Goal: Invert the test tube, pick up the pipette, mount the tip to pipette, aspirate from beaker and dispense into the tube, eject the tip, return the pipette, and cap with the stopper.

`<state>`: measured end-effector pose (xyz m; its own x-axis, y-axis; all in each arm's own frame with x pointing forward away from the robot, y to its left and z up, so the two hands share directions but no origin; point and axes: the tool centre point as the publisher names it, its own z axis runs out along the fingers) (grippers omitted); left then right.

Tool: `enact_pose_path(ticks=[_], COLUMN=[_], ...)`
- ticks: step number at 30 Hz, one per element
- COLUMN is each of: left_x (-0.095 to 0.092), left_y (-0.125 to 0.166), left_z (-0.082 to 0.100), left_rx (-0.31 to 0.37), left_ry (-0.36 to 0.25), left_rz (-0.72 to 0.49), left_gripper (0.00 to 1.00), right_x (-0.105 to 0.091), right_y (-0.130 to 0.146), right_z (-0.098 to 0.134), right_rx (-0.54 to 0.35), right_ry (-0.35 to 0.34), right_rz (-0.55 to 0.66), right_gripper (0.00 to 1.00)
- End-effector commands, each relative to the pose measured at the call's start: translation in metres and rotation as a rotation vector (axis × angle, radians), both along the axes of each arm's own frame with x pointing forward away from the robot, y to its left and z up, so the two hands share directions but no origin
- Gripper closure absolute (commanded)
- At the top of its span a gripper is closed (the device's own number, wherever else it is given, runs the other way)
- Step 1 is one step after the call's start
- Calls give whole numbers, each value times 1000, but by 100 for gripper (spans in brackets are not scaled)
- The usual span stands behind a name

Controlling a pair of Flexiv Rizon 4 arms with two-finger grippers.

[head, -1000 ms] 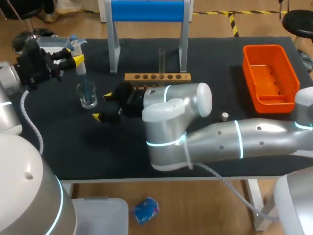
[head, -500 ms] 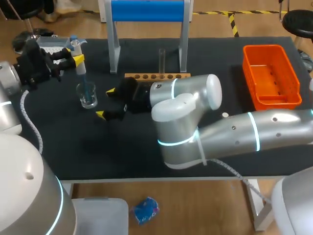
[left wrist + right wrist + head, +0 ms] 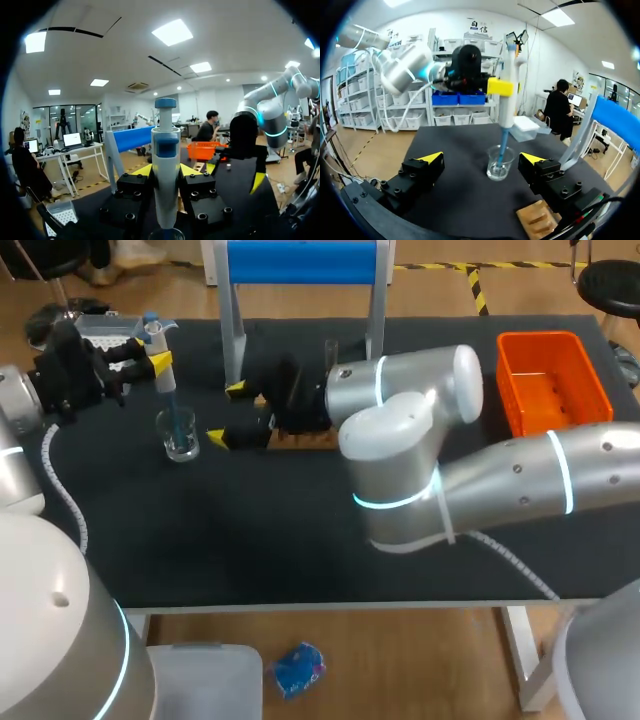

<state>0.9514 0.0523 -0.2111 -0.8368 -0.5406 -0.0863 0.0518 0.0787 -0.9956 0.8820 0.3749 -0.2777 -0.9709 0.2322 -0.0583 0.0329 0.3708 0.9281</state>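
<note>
The right jaws, released, have been drawn toward 1 o'clock; the pipette, grasped by the left jaws, is dipped in the beaker.

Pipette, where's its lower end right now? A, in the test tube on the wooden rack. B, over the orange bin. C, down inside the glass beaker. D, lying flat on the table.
C: the left gripper holds the pipette upright, and its blue lower end reaches down into the beaker, as the head and right wrist views show.
</note>
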Motion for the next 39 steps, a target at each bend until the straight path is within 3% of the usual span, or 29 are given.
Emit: enact_pose_path(ticks=[1,18,19,20,21,33,39], left_x=[0,0,0,0,0,0,0], left_y=[0,0,0,0,0,0,0], left_z=[-1,-1,-1,-1,-1,-1,-1], left_rx=[-2,-2,-2,-2,-2,-2,-2], left_ry=[-3,-3,-3,-3,-3,-3,-3], left_rz=[0,0,0,0,0,0,0], left_gripper=[100,100,100,100,100,100,100], right_x=[0,20,21,23,25,34,32], right_y=[-31,-24,-22,-21,-19,8,25], right_z=[33,102,104,107,110,141,159], right_rx=[-28,-87,-90,-88,-83,-68,21], right_ry=[119,108,107,104,103,104,119], right_rz=[280,449,452,456,464,575,657], right_gripper=[0,0,36,61,97,100,100])
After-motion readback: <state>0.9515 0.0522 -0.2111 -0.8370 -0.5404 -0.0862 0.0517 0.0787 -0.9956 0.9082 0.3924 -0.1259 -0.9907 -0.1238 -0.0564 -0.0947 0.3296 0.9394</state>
